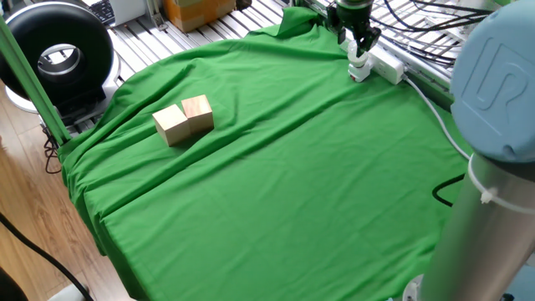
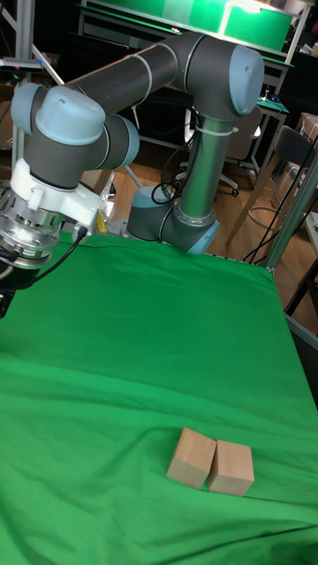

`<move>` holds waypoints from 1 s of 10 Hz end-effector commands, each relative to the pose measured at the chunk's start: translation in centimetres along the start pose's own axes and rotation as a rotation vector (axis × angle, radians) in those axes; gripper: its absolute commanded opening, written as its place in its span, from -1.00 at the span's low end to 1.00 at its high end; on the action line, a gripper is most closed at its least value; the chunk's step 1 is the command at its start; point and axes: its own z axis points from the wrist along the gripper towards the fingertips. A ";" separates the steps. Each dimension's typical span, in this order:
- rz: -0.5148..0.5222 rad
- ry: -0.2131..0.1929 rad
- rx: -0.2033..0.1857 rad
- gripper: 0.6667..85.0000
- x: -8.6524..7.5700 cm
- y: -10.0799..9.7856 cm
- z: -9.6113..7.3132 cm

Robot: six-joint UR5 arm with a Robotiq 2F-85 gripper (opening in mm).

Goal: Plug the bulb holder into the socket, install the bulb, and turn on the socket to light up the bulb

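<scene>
The socket point(image 1: 386, 65), a long white power strip, lies at the far edge of the green cloth. A small white piece point(image 1: 359, 70) stands upright on its near end. It looks like the bulb holder with the bulb stacked on it. My gripper point(image 1: 360, 48) hangs straight over this piece, with its dark fingertips right at the piece's top. Whether they grip it does not show. In the tall fixed view nearly the whole arm appears, and the fingers are cut off at the left edge.
Two wooden blocks point(image 1: 184, 119) sit side by side on the cloth's left part, also seen as blocks point(image 2: 212, 461). The socket's white cable point(image 1: 435, 109) runs along the right edge. My arm's elbow point(image 1: 493, 92) fills the right foreground. A black round device point(image 1: 57, 54) stands at the far left.
</scene>
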 end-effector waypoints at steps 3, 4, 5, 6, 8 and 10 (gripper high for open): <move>-0.017 -0.019 -0.051 0.63 -0.5 0.5 0.5; -0.008 -0.037 -0.099 0.83 -0.9 1.7 0.4; -0.010 -0.037 -0.105 0.85 -0.8 1.9 0.4; -0.024 -0.021 -0.099 0.85 -0.1 1.8 0.6; -0.041 0.006 -0.075 0.83 0.7 1.1 0.8; -0.046 0.012 -0.058 0.78 0.7 0.6 0.9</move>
